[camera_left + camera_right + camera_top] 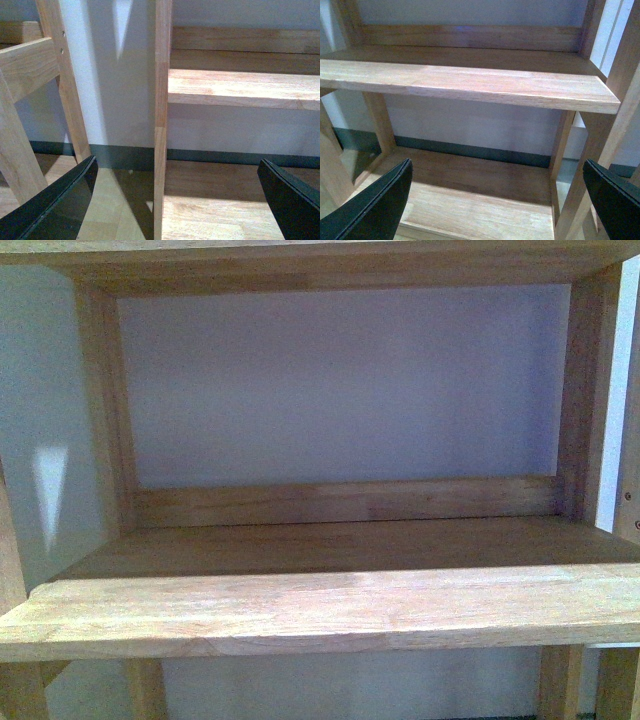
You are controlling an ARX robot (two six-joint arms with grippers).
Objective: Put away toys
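Our left claw [175, 200] and right claw [497, 200] both gape wide, holding and touching nothing. The wooden shelf [320, 615] fills the frame's centre; we see no plush toy.

A wooden shelf unit [330, 610] is seen close up and straight on in the front view, with one shelf board filling the lower frame and a pale wall [340, 380] behind. In the left wrist view, the unit's upright post [162, 125] is faced from nearby and low down, framed by the left gripper [175, 200] with its dark fingers set wide apart. In the right wrist view, the shelf is seen from slightly above, between the spread fingers of the right gripper [497, 205]. The shelf board and wall are shared by all views.
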